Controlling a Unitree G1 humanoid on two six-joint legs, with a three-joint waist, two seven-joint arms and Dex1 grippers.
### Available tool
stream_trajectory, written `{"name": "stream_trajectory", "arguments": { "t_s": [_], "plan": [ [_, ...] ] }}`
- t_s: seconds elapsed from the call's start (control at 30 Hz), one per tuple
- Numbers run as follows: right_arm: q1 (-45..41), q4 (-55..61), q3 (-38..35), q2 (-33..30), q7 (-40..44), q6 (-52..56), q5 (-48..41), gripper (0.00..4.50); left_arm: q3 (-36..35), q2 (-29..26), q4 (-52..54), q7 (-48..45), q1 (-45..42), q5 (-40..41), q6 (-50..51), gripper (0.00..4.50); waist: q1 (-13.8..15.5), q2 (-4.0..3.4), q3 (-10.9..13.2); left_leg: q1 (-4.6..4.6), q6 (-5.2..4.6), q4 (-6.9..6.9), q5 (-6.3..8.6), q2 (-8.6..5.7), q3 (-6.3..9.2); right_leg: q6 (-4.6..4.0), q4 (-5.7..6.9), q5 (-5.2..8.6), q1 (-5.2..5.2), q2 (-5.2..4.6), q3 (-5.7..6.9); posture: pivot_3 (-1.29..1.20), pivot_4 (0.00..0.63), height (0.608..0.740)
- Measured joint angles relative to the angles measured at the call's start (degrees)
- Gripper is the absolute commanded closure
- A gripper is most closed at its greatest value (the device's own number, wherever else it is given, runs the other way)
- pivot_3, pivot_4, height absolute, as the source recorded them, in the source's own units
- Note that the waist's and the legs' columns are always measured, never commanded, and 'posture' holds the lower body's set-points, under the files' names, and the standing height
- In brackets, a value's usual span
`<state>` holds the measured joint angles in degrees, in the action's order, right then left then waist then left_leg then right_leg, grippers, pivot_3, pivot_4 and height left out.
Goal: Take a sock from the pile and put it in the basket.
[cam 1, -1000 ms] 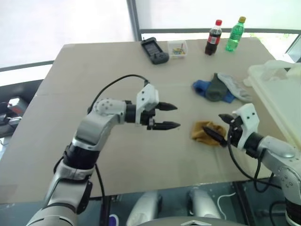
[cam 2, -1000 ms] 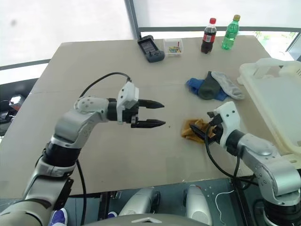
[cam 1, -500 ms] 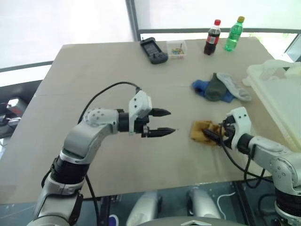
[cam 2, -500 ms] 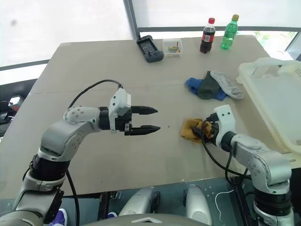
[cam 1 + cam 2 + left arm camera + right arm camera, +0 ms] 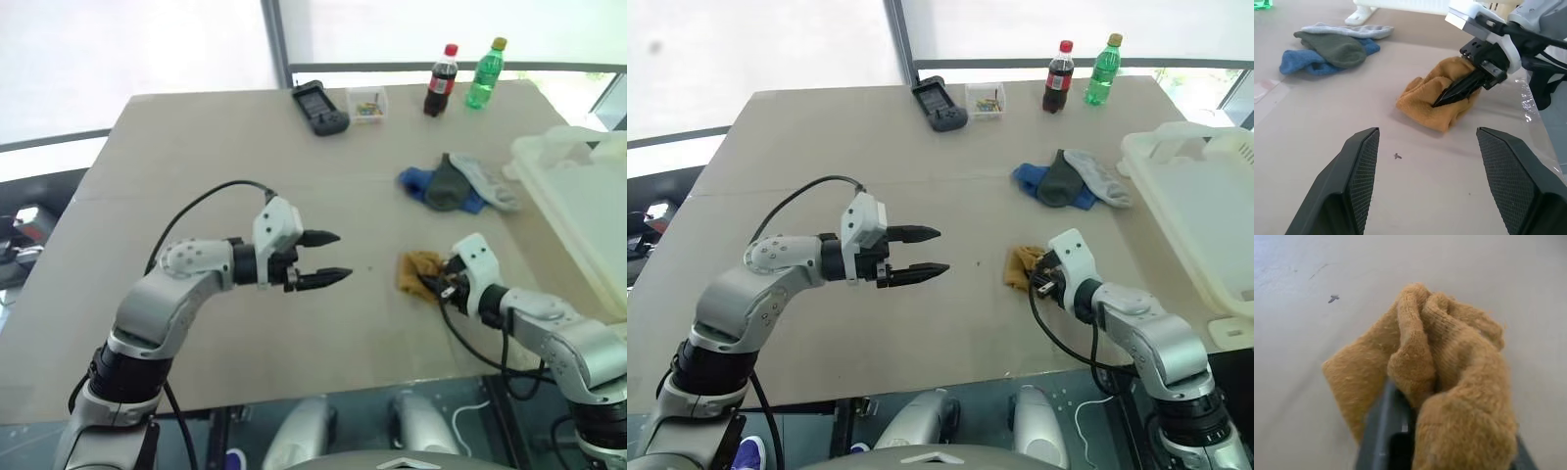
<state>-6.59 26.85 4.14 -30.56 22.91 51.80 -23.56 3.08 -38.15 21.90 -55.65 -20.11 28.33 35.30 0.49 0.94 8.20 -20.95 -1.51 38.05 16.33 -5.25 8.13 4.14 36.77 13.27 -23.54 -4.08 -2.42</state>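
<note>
Your right gripper [image 5: 1457,93] came down and closed its fingers on the mustard sock [image 5: 419,271], so lifting toward the basket [image 5: 1205,211] came next; the left gripper [image 5: 328,257] stayed open, holding nothing.

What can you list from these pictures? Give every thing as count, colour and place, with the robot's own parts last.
Table: one, beige, under everything.
Mustard sock: one, bunched on the table, apart from the pile, pinched by the right gripper.
Pile: blue, dark grey-green and light grey socks, overlapping, beyond the mustard sock.
Basket: one, whitish plastic, at the table's right edge.
Cola bottle: one, dark with red cap, far edge.
Green bottle: one, yellow cap, beside the cola bottle.
Clear box: one, coloured bits inside, far edge.
Black device: one, left of the box.
Left gripper: open, above bare table.
Right gripper: shut on the mustard sock.
</note>
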Motion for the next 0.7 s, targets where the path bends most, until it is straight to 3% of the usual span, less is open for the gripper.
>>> {"name": "stream_trajectory", "arguments": {
  "t_s": [0.13,0.33,0.5,0.6,0.7],
  "plan": [
    [0.84,-1.12,-1.87,1.27,1.82,-3.24,-0.71,4.44,-2.54,1.75,0.09,0.77,1.97,1.74,-1.73,1.12,-0.12,-0.02,0.01,0.02,0.00,-0.03,0.00,0.01,-0.04,0.00,0.01,0.00,-0.01,-0.01,-0.07,0.00,0.150,0.740],
    [-2.50,-2.01,-14.30,2.61,1.48,3.52,-10.14,4.44,-4.84,3.28,0.16,-2.41,2.69,7.64,-3.95,1.12,0.18,-0.22,0.17,-0.15,0.00,-0.05,0.00,0.00,-0.04,-0.01,-0.01,-0.01,-0.11,-0.03,-0.05,0.00,0.150,0.740],
    [-13.79,-7.27,-29.19,-2.99,-1.55,10.11,-17.59,4.44,-6.43,4.02,-0.07,-3.22,-1.39,12.39,-3.72,1.12,0.24,-0.25,0.19,-0.22,-0.01,-0.08,0.00,-0.05,-0.06,-0.01,-0.07,-0.01,-0.13,-0.05,-0.05,0.00,0.150,0.740],
    [-20.38,-17.34,-36.03,-9.47,-5.17,10.22,-15.61,4.44,-6.42,5.12,-0.24,-2.81,-2.84,12.43,-4.30,1.12,0.52,-0.25,0.21,-0.26,-0.03,-0.10,0.00,-0.07,-0.04,-0.02,-0.15,0.00,-0.13,-0.07,0.00,0.00,0.150,0.740],
    [-23.64,-27.00,-37.73,-13.53,-7.35,8.12,-11.77,4.44,-6.16,6.52,-1.23,-2.46,-3.83,12.36,-4.62,1.12,0.26,-0.24,0.21,-0.28,-0.03,-0.22,0.00,-0.04,-0.10,-0.03,-0.24,0.00,-0.15,-0.07,-0.04,0.00,0.150,0.740]
  ]
}}
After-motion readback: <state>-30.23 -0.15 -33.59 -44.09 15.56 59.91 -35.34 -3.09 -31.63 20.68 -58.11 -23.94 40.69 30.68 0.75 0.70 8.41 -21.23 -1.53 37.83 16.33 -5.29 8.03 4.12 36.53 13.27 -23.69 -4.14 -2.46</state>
